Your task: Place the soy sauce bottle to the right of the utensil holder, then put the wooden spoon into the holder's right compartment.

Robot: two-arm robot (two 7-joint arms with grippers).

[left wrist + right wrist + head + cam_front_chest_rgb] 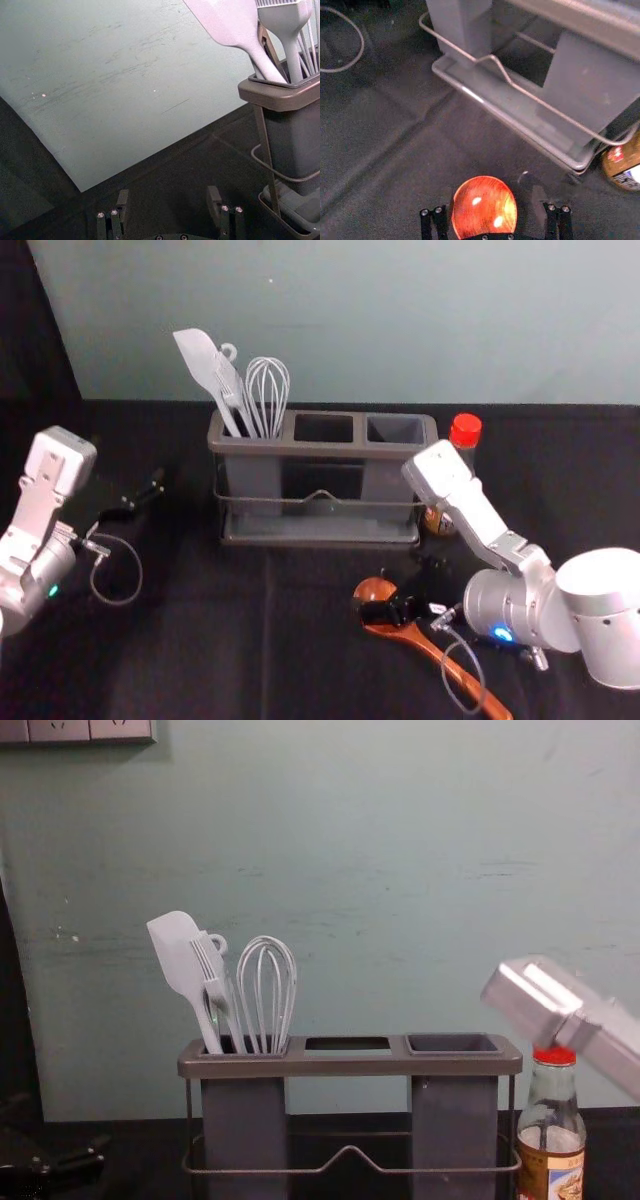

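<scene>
In the head view my right gripper [402, 592] is low over the wooden spoon [443, 658], near its bowl. The right wrist view has the spoon's bowl [485, 207] between the spread fingers of my right gripper [492, 212]. The soy sauce bottle [466, 430], red-capped, stands just right of the grey utensil holder [320, 449], partly behind my right arm; the chest view shows the bottle [551, 1160] beside the holder [350, 1065]. The holder's right compartment [455, 1043] holds nothing visible. My left gripper [146, 494] is idle left of the holder, open in its wrist view [167, 205].
A white spatula [200, 358], a brush and a whisk [268, 390] stand in the holder's left compartment. Behind the black-covered table [200, 640] rises a pale green wall [400, 320]. Cable loops hang by both wrists.
</scene>
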